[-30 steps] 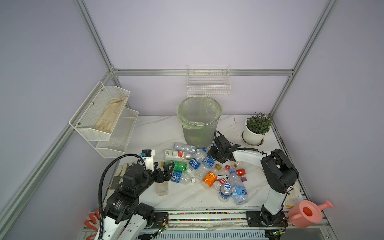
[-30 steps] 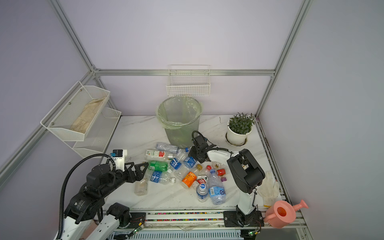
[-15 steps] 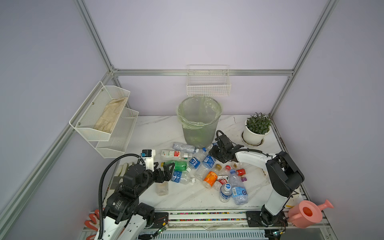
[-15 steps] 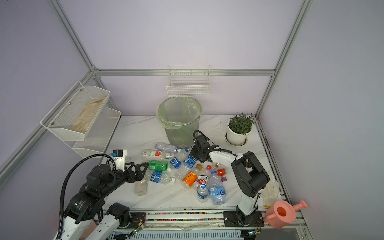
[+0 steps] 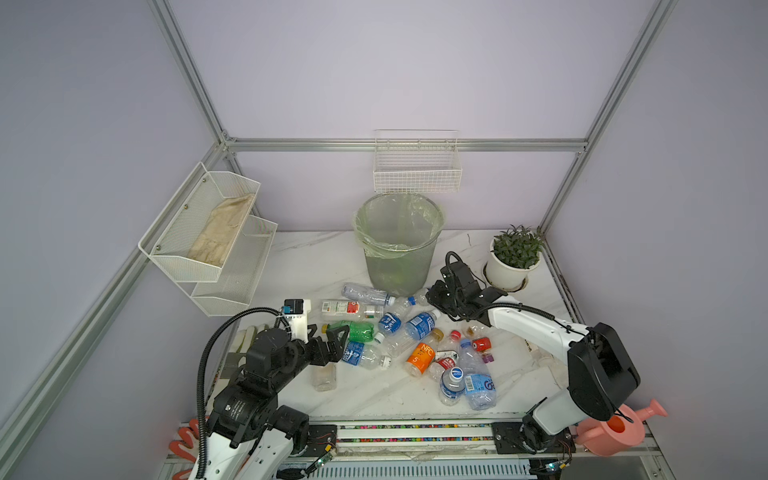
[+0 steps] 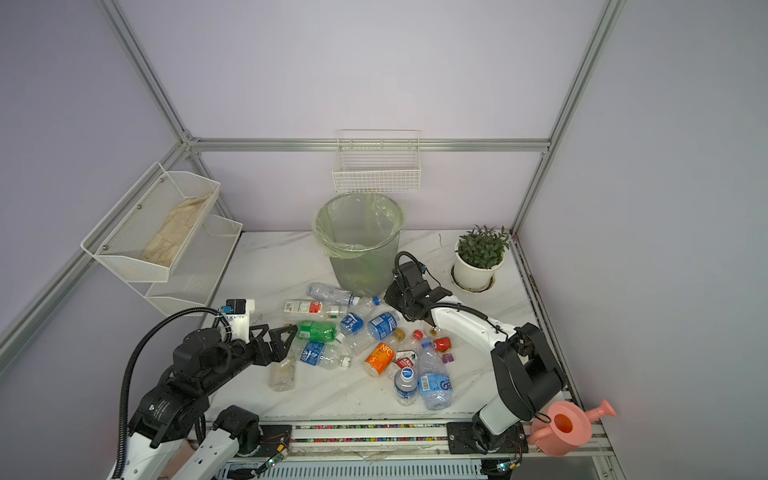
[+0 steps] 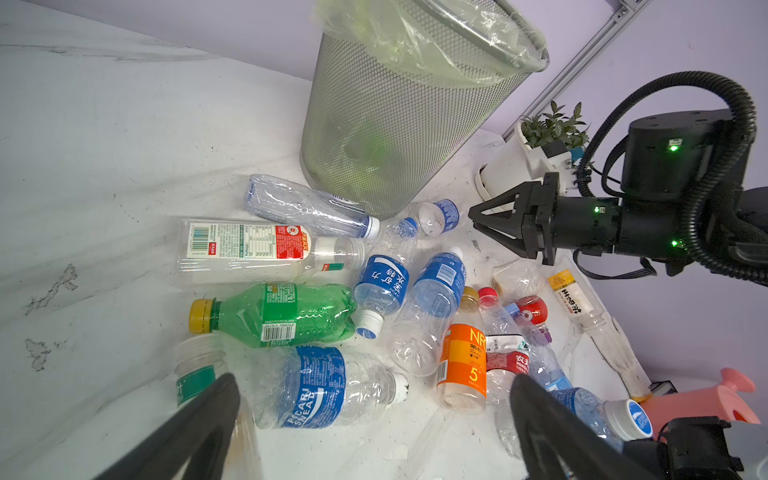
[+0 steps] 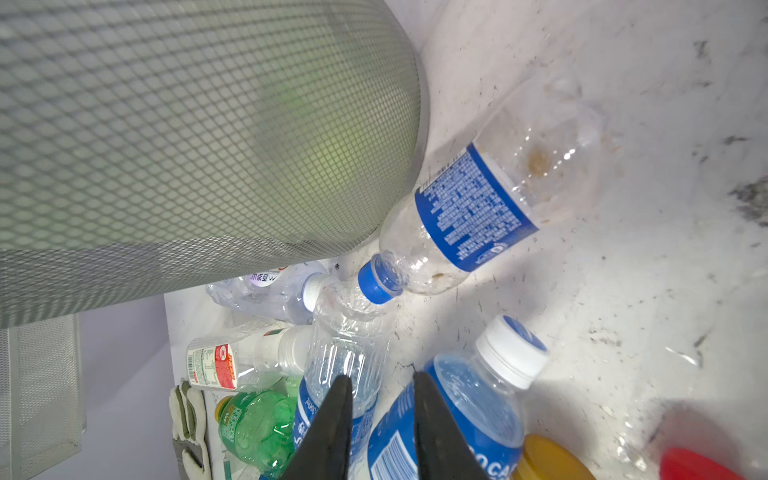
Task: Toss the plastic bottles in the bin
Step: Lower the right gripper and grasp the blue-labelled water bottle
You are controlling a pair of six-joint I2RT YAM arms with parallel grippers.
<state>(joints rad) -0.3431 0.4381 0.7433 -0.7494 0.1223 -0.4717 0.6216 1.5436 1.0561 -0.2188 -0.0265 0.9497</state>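
Potted plant (image 5: 516, 250) far right — pink watering can (image 5: 607, 434) front right, white wire basket (image 5: 417, 178) on the rear wall

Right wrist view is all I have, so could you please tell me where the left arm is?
Observer: The left gripper hangs by the blue-labelled bottle next to the green bottle, jaws wide open and empty.
Operator: Thank you; what stands on the far side of my arm from the bin?
Observer: A potted plant stands right of the bin, near the right gripper.
Operator: And beside my arm's base?
Observer: A pink watering can sits right beside it.
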